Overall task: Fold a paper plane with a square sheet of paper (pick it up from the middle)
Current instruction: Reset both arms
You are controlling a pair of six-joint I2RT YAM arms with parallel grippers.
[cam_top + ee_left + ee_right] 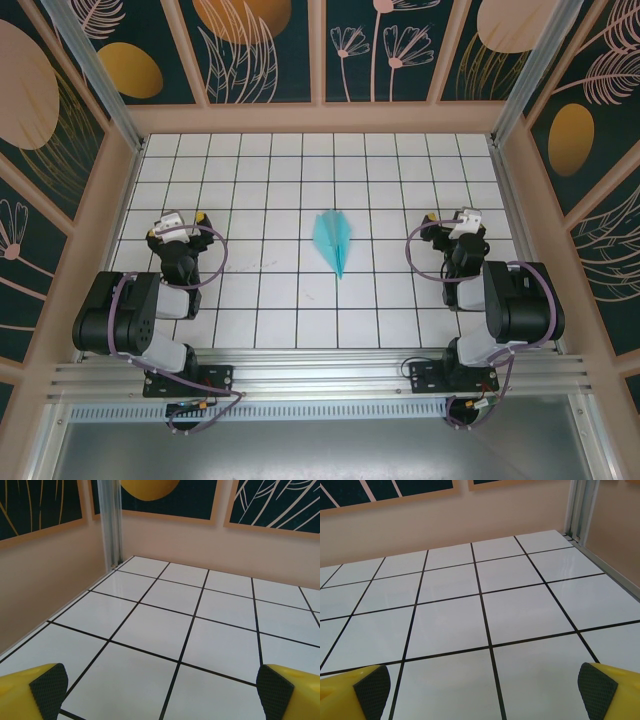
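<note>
Top view, with both wrist views. At the near edge, an aluminium rail (320,378) carries the bases of the two arms, the left arm (125,322) folded at the near left and the right arm (515,305) at the near right. Each arm reaches a short way toward the far side and ends above the white, black-gridded tabletop (270,180).

The left tool (185,217) stands fully open and grips nothing. In its wrist view the two yellow fingers with their black textured pads (49,687) sit at the opposite lower corners, with bare tiles between them. The right tool (450,216) is likewise spread wide and empty. Its pads (594,690) frame bare tiles in the same way.

The paper plane (333,240), a slim light cyan dart with creased wings, lies flat on the tabletop near its middle. It rests between the two tools and well apart from both. Its pointed nose faces the near side, tilted slightly right, and its broader tail faces the far side.

Beyond the plane, rows of tiles run to the far wall (320,118). Dark panels with botanical drawings (250,45) line the enclosure above it.
</note>
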